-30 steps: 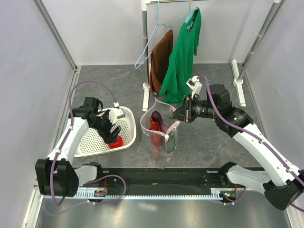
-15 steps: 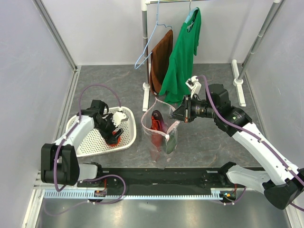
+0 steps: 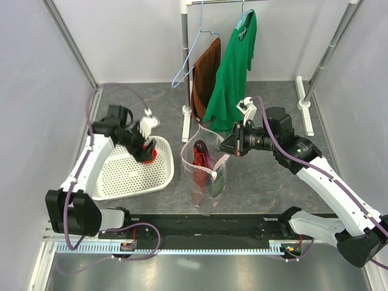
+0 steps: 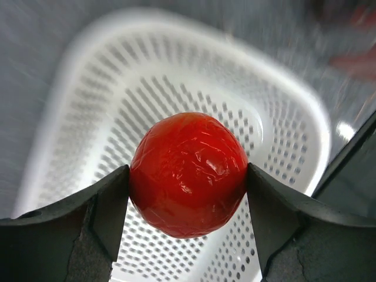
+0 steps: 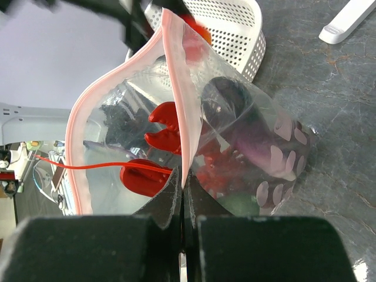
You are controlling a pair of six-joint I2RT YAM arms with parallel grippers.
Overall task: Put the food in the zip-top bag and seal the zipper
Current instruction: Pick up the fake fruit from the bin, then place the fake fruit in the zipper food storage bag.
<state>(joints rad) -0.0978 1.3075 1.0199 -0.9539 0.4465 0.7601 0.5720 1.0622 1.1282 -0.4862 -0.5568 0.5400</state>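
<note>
Tomato [image 4: 188, 173] seems light, stiff, slippery; left jaws clamp its widest middle near the bench [image 3: 254, 185] left edge; right jaws pinch the zipper [image 5: 178, 88].

Grey, stone-look floor [image 3: 151, 100] under the left gripper [image 3: 146, 151] and the right gripper [image 3: 223, 147]. Pale, plain side wall [image 3: 36, 91] close on the left gripper's outer side, and a back wall [image 3: 133, 42] far behind both. Just behind the right gripper, a metal clothes rack [image 3: 185, 60] with a green shirt [image 3: 233, 66], a brown cloth [image 3: 206, 76] and a blue wire hanger [image 3: 191, 59]. White rack foot [image 3: 305, 112] further out on that gripper's right. Soft, even light.
</note>
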